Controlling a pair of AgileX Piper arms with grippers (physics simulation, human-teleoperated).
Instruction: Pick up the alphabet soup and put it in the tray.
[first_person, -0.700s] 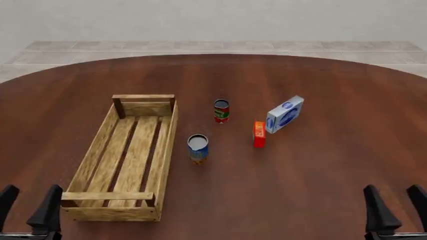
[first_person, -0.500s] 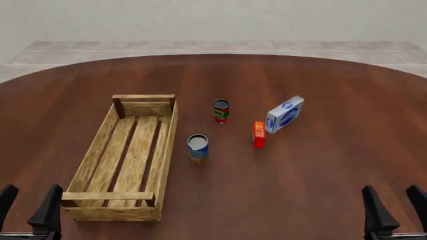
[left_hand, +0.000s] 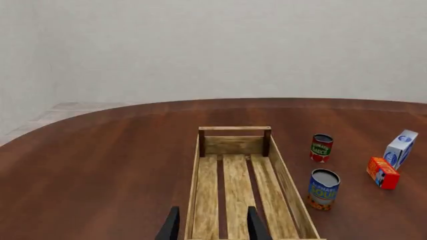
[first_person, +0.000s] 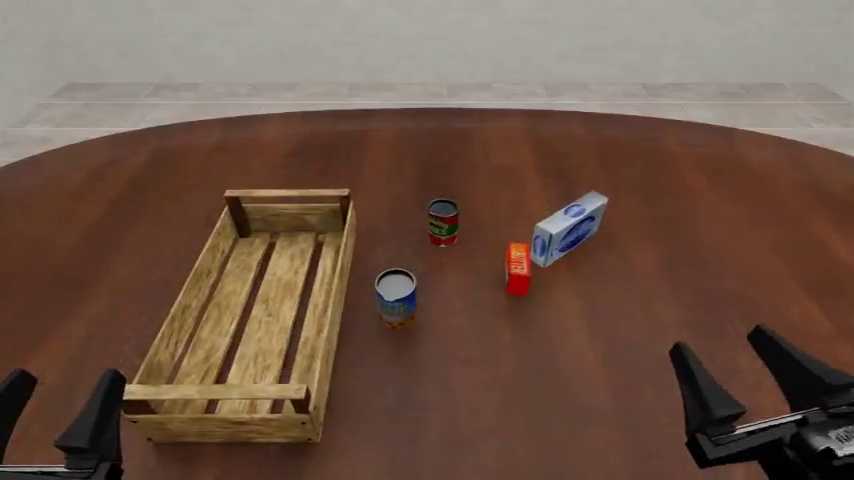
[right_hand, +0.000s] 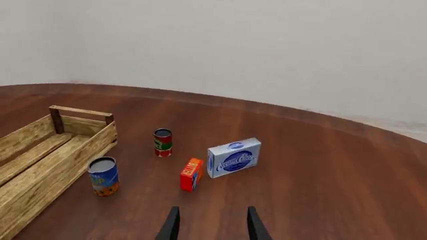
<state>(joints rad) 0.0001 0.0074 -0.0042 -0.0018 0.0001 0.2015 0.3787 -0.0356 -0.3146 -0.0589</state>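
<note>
The alphabet soup (first_person: 395, 296) stands upright on the table (first_person: 627, 180) just right of the tray (first_person: 187, 335), as the left end effector (first_person: 54, 415) and right end effector (first_person: 750, 385), both spread and holding nothing, hover at the near edge.

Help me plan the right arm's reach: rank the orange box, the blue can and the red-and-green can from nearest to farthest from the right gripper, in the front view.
From the right gripper:
1. Orange box, centre-right.
2. Blue can, beside the crate.
3. Red-and-green can, farthest back.
</note>
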